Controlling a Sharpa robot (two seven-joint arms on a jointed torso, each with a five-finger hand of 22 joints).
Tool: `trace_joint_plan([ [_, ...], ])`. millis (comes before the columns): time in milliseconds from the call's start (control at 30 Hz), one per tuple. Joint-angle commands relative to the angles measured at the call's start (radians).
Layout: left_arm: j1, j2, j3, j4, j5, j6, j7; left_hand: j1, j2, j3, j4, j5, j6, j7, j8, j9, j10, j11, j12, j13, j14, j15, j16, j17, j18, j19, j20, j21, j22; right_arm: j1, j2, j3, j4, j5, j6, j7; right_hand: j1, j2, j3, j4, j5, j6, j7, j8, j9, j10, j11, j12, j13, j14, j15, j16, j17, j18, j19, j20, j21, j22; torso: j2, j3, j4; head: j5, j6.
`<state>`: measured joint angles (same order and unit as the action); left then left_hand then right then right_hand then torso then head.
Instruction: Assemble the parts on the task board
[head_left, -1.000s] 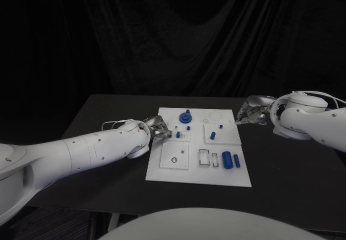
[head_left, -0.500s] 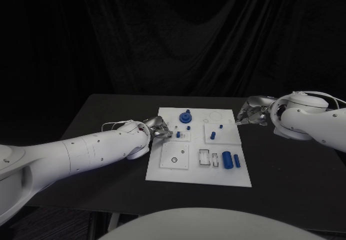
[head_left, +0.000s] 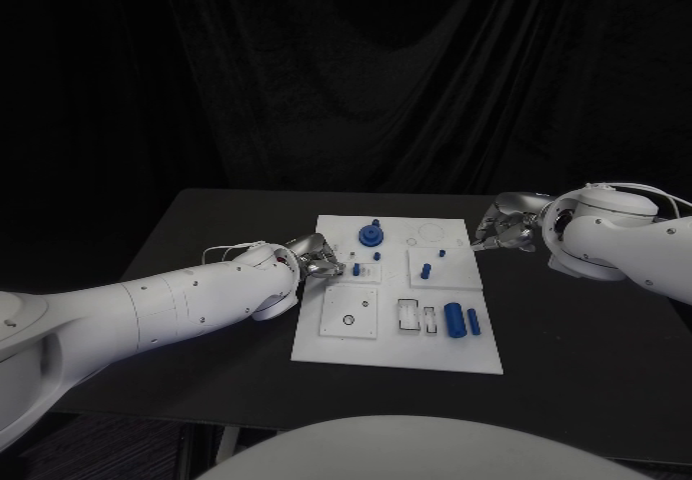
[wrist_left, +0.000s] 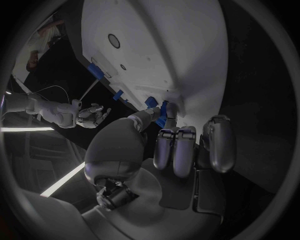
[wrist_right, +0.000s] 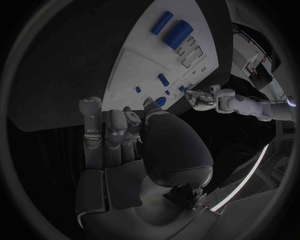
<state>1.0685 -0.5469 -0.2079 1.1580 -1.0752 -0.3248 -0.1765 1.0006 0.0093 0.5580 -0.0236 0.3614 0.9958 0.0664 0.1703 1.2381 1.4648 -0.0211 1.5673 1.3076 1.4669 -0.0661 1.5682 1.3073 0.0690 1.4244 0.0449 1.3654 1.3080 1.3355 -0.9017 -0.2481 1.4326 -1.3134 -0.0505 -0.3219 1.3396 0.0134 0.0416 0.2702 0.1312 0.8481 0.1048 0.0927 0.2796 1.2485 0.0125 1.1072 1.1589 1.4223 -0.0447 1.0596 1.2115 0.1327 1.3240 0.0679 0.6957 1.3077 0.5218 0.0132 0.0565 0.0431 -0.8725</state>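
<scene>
White plastic marks the task board (head_left: 397, 345), set at the centre of the head view on the black table (head_left: 216, 215). Blue parts (head_left: 456, 320) are seen lying at its lower right, and a blue gear-like part (head_left: 372, 236) stands near its top edge. The left hand (head_left: 315, 257) is placed at the board's left edge; the right hand (head_left: 502, 229) is held just off the upper right corner.

From the left wrist, a small blue part (wrist_left: 162, 114) is seen pinched between thumb and finger right at the board's rim (wrist_left: 187, 65), the other fingers (wrist_left: 177, 150) being curled.

From the right wrist, the right hand's fingers (wrist_right: 106, 131) are drawn in with nothing visibly held.

An insertion on the left side is judged to be in hand; careful alignment over a socket is called for next.
</scene>
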Motion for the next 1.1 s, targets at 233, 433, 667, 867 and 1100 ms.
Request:
trace_joint_plan([
  [233,-0.007,-0.003,-0.003,-0.002,0.003,0.036,-0.008,0.002,0.004,0.005,0.001,0.008,0.028,-0.025,0.006,0.001,0.106,-0.006,0.004,0.263,0.104,-0.008,0.003,0.263,-0.004,-0.002,-0.006,-0.005,0.114,-0.003,-0.004,0.001,0.001,-0.003,0.017,-0.020,0.005,0.003,0.000,-0.006,0.006,0.004,0.002,-0.004,-0.002,-0.009,0.002,-0.009,-0.003,-0.009,0.001,-0.007,-0.002,0.007,-0.006,-0.001,-0.007,0.066,0.000,-0.0010,-0.0019,0.003,0.000],
  [433,-0.007,-0.004,-0.003,-0.004,0.003,0.039,-0.009,0.003,0.004,0.006,0.001,0.008,0.028,-0.025,0.006,0.002,0.106,-0.006,0.004,0.263,0.104,-0.008,0.003,0.263,-0.004,-0.002,-0.006,-0.005,0.114,-0.003,-0.004,0.001,0.000,-0.003,0.021,-0.022,0.005,0.003,0.000,-0.006,0.006,0.004,0.002,-0.004,-0.002,-0.009,0.002,-0.009,-0.003,-0.009,0.001,-0.007,-0.002,0.007,-0.006,-0.001,-0.007,0.066,0.000,-0.0001,-0.0006,0.007,0.000],
  [667,-0.008,-0.001,-0.003,-0.011,0.003,0.044,-0.013,0.002,0.004,0.006,0.001,0.009,0.027,-0.024,0.006,0.003,0.106,-0.006,0.004,0.263,0.104,-0.008,0.003,0.263,-0.004,-0.003,-0.006,-0.007,0.113,-0.004,-0.003,0.001,0.001,-0.003,0.028,-0.025,0.005,0.003,0.000,-0.006,0.006,0.004,0.002,-0.004,-0.002,-0.010,0.002,-0.011,-0.004,-0.010,0.001,-0.010,-0.004,0.008,-0.007,-0.001,-0.011,0.065,0.000,-0.0008,-0.0025,0.012,0.000],
  [867,-0.008,-0.003,-0.003,-0.014,0.003,0.047,-0.015,0.000,0.002,0.005,0.003,0.000,0.024,-0.023,0.005,0.005,0.106,-0.005,0.004,0.263,0.104,-0.007,0.003,0.263,-0.004,-0.004,-0.006,-0.008,0.114,-0.005,-0.004,0.001,0.001,-0.003,0.031,-0.028,0.006,0.003,0.000,-0.007,0.007,0.003,0.001,-0.005,-0.002,-0.013,0.002,-0.016,-0.008,-0.012,0.001,-0.016,-0.008,0.009,-0.009,-0.001,-0.020,0.063,0.000,-0.0005,-0.0021,0.012,0.000],
  [1100,-0.009,-0.006,-0.003,-0.014,0.003,0.050,-0.005,-0.030,0.001,-0.026,0.051,-0.083,0.018,-0.022,-0.003,0.013,0.106,-0.003,0.004,0.263,0.104,-0.005,0.003,0.263,-0.003,-0.006,-0.003,-0.014,0.115,-0.005,-0.002,0.001,-0.002,-0.003,0.034,-0.029,0.008,0.004,0.001,-0.009,0.010,0.003,0.001,-0.005,-0.003,-0.016,0.002,-0.020,-0.011,-0.014,0.001,-0.021,-0.011,0.010,-0.011,0.000,-0.026,0.062,0.000,-0.0010,-0.0024,0.014,0.000],
])
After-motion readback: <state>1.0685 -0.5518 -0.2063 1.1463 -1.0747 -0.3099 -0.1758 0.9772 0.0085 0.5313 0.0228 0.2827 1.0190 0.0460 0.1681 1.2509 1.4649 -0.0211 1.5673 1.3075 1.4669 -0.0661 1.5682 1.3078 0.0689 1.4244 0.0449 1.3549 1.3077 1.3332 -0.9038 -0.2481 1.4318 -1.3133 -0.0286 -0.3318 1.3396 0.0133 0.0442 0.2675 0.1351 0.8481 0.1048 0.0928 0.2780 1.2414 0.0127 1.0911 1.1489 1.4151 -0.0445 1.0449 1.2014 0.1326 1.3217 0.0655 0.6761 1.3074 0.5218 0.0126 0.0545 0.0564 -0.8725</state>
